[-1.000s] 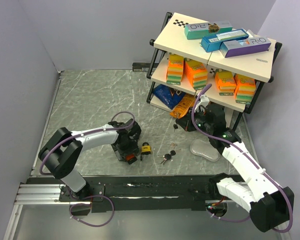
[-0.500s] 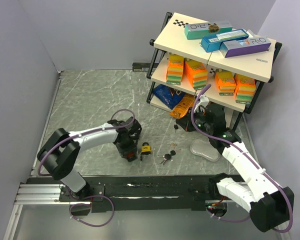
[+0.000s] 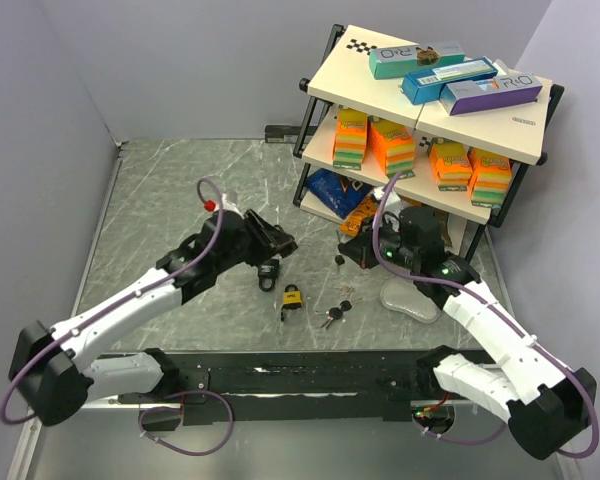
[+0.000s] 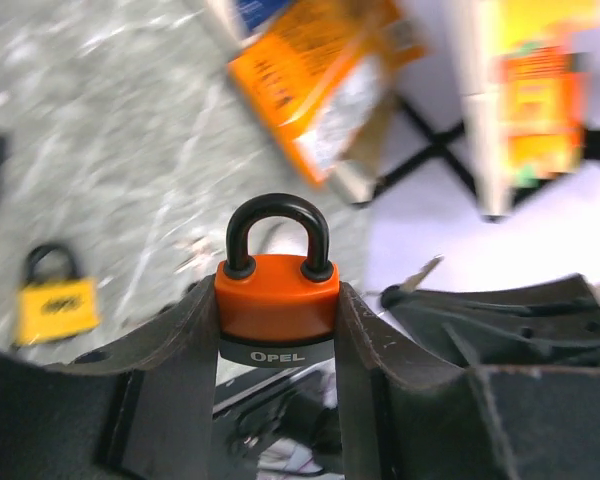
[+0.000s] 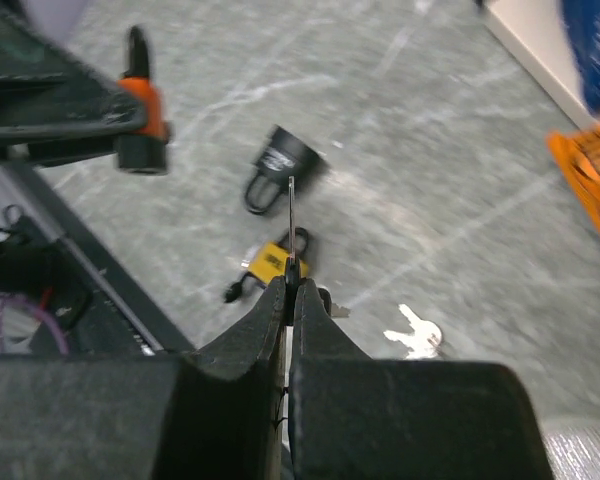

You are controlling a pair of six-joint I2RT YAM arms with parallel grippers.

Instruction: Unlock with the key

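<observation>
Half done at best, judging by the layout. Left of centre in the overhead view, clamped between the left gripper [image 4: 276, 310] fingers: an orange padlock [image 4: 277, 290], shackle up and closed, held off the table [image 3: 160, 200]. Lower centre, lying loose: black padlock [image 3: 268, 275], yellow padlock [image 3: 292, 298], spare keys [image 3: 332, 316]. Right of centre, pinched tight in the right gripper [image 5: 292, 292]: a key [image 5: 291, 215], well apart from the orange padlock. Left to do: lining up, inserting, turning.
</observation>
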